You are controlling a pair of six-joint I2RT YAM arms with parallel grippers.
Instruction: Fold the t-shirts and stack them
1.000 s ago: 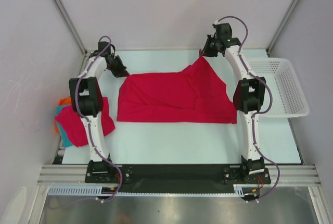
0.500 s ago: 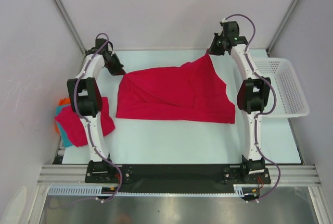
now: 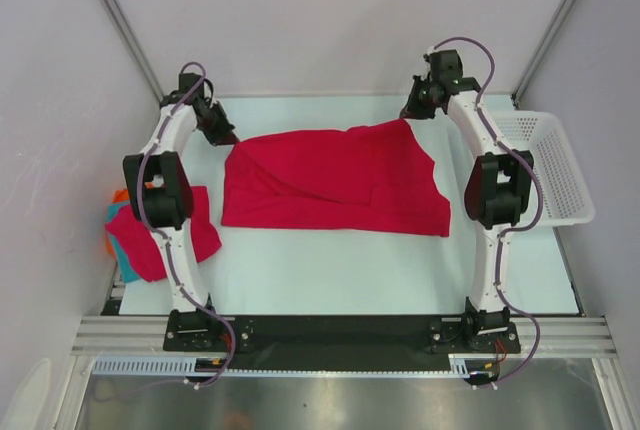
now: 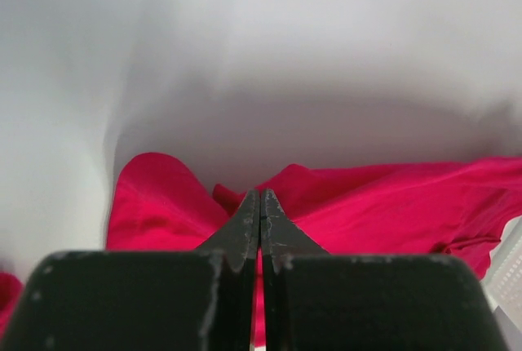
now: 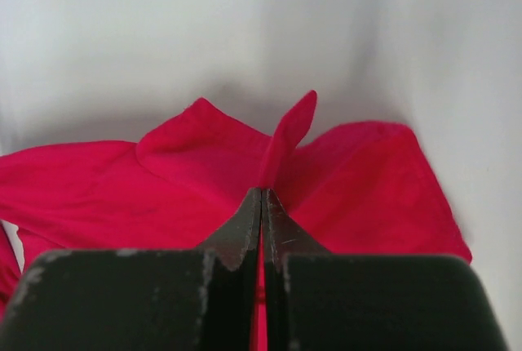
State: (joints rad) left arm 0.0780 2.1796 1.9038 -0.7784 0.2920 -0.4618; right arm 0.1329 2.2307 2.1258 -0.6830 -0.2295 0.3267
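A crimson-red t-shirt [image 3: 330, 182] lies spread across the middle of the table. My left gripper [image 3: 228, 136] is shut on its far left corner, with red cloth [image 4: 188, 212] pinched between the fingers in the left wrist view. My right gripper [image 3: 408, 114] is shut on its far right corner, and a fold of red cloth [image 5: 285, 135] stands up from the fingertips in the right wrist view. A folded pile [image 3: 150, 240] of a red shirt over teal and orange garments lies at the left edge, partly hidden by the left arm.
A white plastic mesh basket [image 3: 548, 165] stands at the right edge of the table. Pale walls and metal frame posts close in the back and both sides. The arm bases sit on a black rail at the near edge.
Both grippers have moved outward with the shirt's far corners. The raised right corner is still held up and the far edge is stretched flatter.
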